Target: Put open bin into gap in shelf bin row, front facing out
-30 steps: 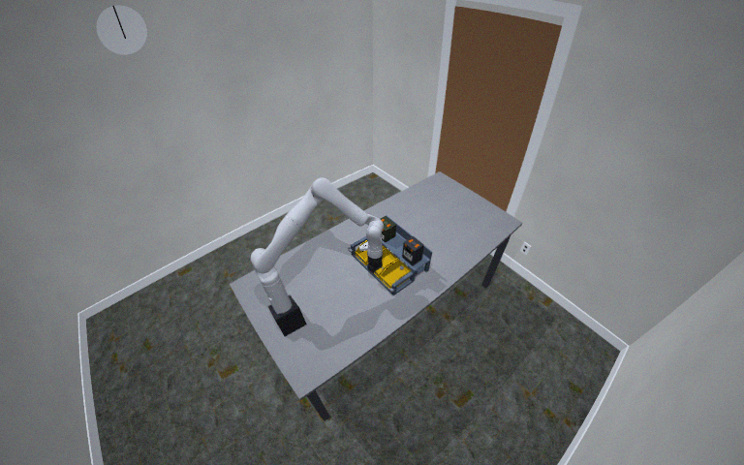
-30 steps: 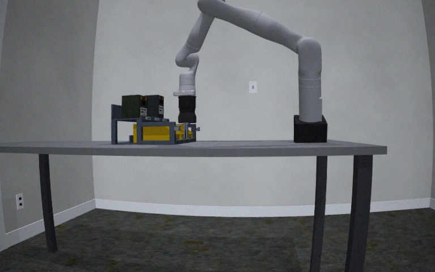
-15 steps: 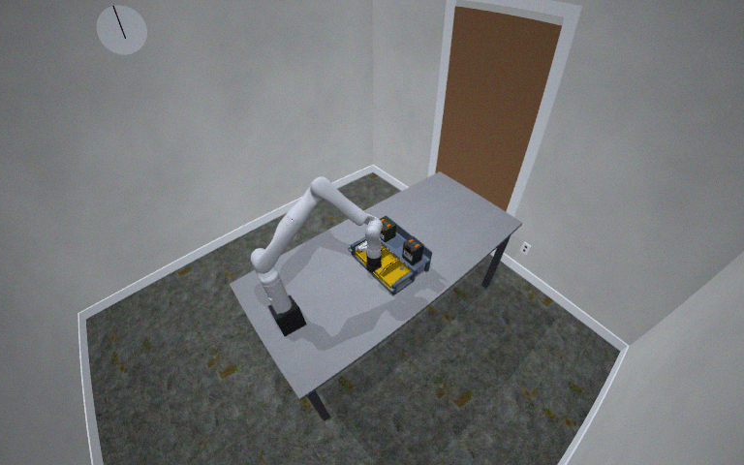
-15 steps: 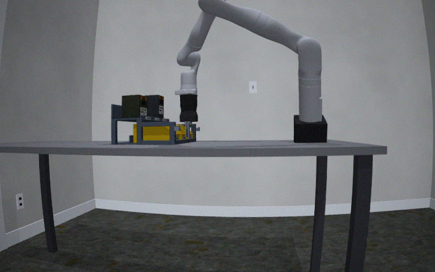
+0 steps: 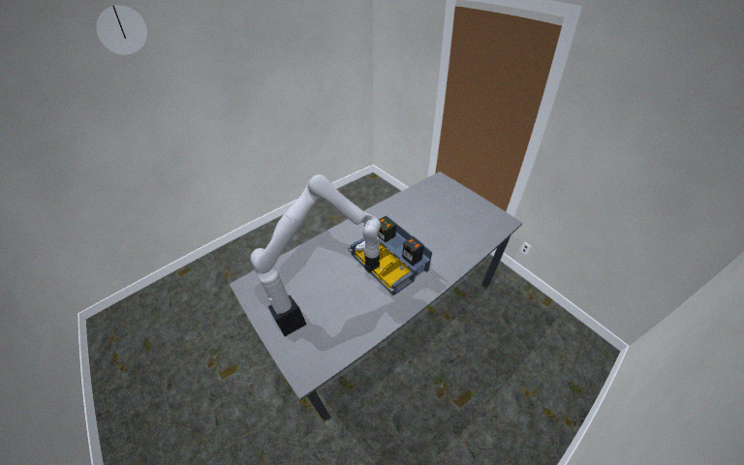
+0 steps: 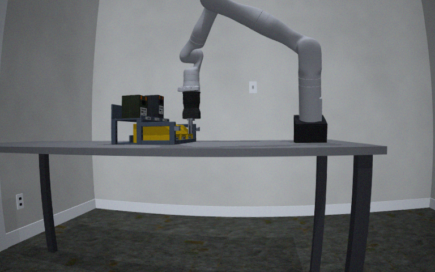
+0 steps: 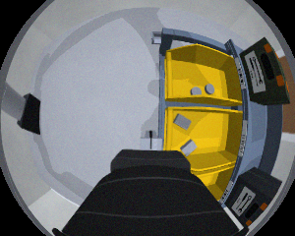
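My gripper (image 5: pixel 372 269) (image 6: pixel 190 131) (image 7: pixel 150 137) is shut and empty, pointing down at the front lip of the blue-grey shelf (image 6: pixel 139 134) (image 7: pixel 162 93), outside the row. Yellow bins stand side by side behind the lip. The middle bin (image 7: pixel 211 123), nearest the fingertips, looks level, with its open front facing the robot base. It holds two grey blocks (image 7: pixel 182 121). The bin (image 7: pixel 202 69) on one side holds two round grey parts (image 7: pixel 209 88). The bin (image 7: pixel 215 184) on the other side is partly hidden by the gripper body. Contact between fingertips and middle bin cannot be made out.
The low upper board (image 7: pixel 257 125) lies over the bins' rear. On it stand a dark green box (image 5: pixel 387 229) (image 6: pixel 131 106) (image 7: pixel 265 71) and a dark grey box (image 5: pixel 412 251) (image 6: pixel 155 107) (image 7: pixel 255 194). A small grey tab (image 7: pixel 156 37) sticks out from the shelf front.
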